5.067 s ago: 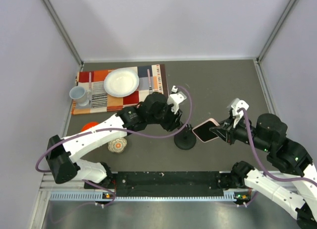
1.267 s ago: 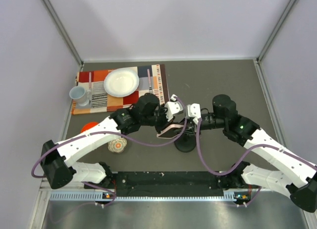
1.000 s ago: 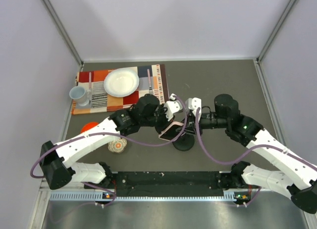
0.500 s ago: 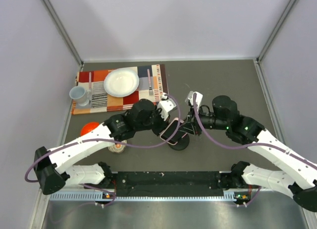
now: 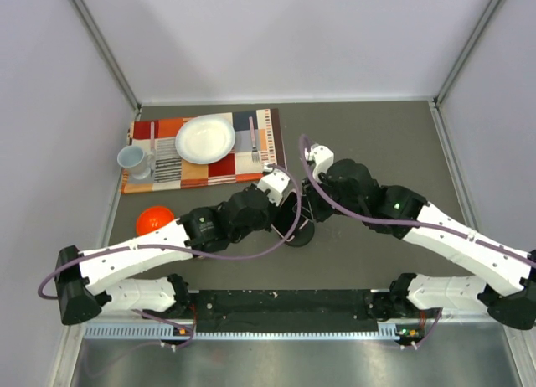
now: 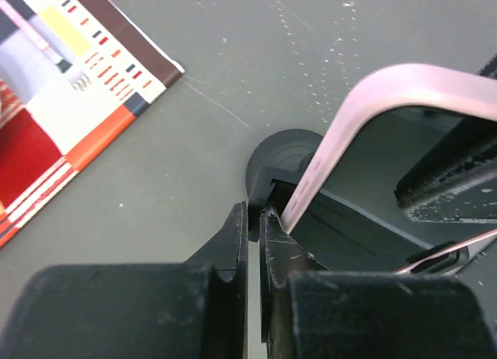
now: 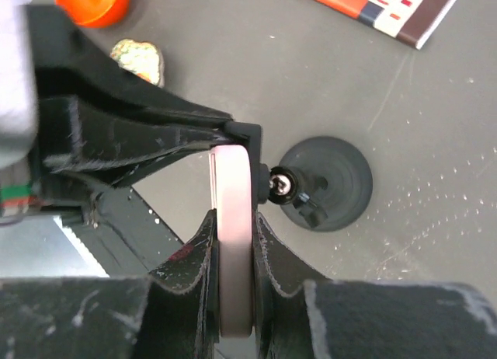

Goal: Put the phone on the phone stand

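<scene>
The right fingers (image 7: 272, 258) are grasping the phone (image 7: 233, 180) by its two flat faces, so only its thin pink edge shows between them. The phone is held up on its edge, just beside the upright part of the stand (image 7: 326, 180). I cannot tell if it already sits in the cradle or only hangs next to it. The round black base of the stand rests on the grey surface (image 5: 377, 136), about the middle and a little toward the near edge.

The left fingers (image 6: 235, 246) are pinching the black upper part of the stand. Their tips are right at the pink edge of the phone, on the side opposite the right arm and close above the stand's base.

At the far left corner lies a coloured placemat (image 5: 159, 165) with a white plate (image 5: 205, 138), a fork (image 5: 252, 140) and a mug (image 5: 132, 159) on it. Nearer on the left side is an orange round thing (image 5: 154, 219).
</scene>
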`<move>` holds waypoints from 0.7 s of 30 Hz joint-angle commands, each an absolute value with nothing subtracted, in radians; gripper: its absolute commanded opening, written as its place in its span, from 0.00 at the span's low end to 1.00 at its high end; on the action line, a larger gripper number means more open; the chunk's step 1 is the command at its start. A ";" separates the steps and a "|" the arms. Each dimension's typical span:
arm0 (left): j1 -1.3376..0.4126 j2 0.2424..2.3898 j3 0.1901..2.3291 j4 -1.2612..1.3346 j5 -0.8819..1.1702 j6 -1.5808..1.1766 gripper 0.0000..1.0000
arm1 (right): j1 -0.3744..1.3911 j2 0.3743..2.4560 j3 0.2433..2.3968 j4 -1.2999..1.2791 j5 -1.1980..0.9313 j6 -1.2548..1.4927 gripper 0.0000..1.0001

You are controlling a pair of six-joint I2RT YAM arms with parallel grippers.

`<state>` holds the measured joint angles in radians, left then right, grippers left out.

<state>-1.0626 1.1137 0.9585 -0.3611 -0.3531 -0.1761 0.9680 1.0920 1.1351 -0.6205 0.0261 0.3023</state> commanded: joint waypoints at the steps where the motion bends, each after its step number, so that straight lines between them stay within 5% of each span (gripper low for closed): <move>1: -1.080 1.078 1.028 -0.274 -0.972 -0.216 0.00 | 0.976 1.126 1.164 -1.192 0.369 0.423 0.00; 7: -1.134 1.129 1.110 -0.397 -1.072 -0.287 0.00 | 0.983 1.224 1.256 -1.341 0.529 0.512 0.00; 21: -1.163 1.212 1.310 -0.733 -0.761 -0.482 0.00 | 0.959 1.296 1.263 -1.250 0.561 0.492 0.00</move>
